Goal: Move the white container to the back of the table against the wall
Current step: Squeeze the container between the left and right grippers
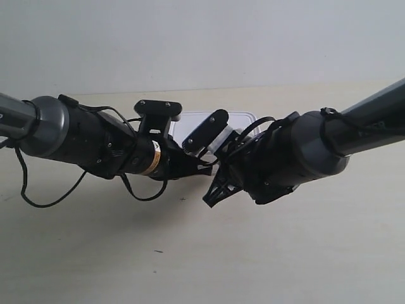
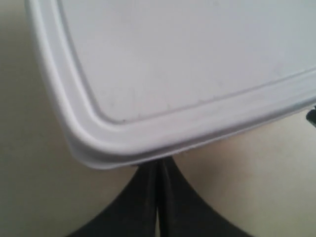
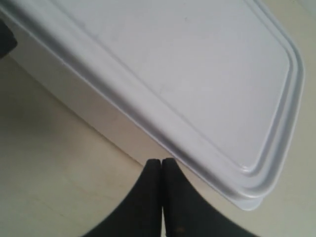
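White container | plain white, rounded corners, flat rimmed lid | on table near wall, half hidden behind both wrists | left gripper: fingers pressed together, holding nothing, tips under lid corner | right gripper: likewise, tips at container's side

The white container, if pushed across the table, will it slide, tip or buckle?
Probably slides flat: the white container looks low and wide, so tipping seems unlikely. The table looks smooth, so it should glide. Its wall may flex slightly if the left gripper and right gripper, jaws shut, push under the lid rim.
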